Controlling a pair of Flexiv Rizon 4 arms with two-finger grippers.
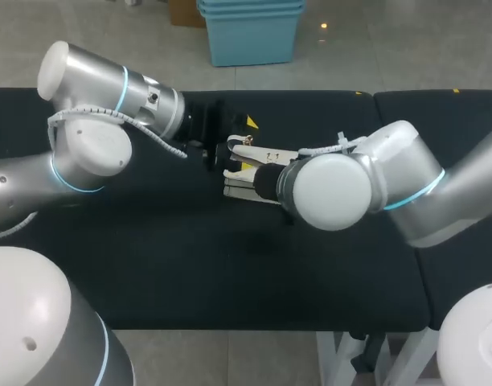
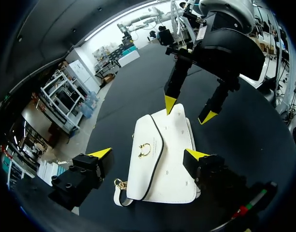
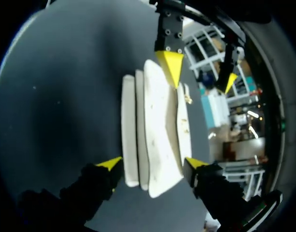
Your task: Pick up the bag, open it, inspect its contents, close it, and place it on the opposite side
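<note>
The white handbag (image 2: 162,169) lies flat near the middle of the black worktop (image 1: 149,265), a little toward 12 o'clock, flap up and gold clasp (image 2: 144,150) showing. Its long axis seems to run roughly from 9 to 3 o'clock, so one short end faces each arm.

The left tool (image 2: 148,154) comes in from 9 o'clock and stands wide over the end with the gold strap ring (image 2: 120,183). One finger is at the bag's long edge. The other is clearly apart from the opposite edge, so nothing is gripped.

The right tool (image 3: 153,163) comes in from about 3 o'clock and straddles the far end. Its fingers are also spread, one yellow tip just beside each long edge, and I judge that they are not pinching.

Lifting has not begun. The relation that counts is that both tools bracket the bag's short width from opposite ends, and the right arm is clearly nearer. Closing across that width should give either one a hold. The left tool probably needs to centre first, since its gap is lopsided. The two tools are also close together above the flap, so they could collide.
</note>
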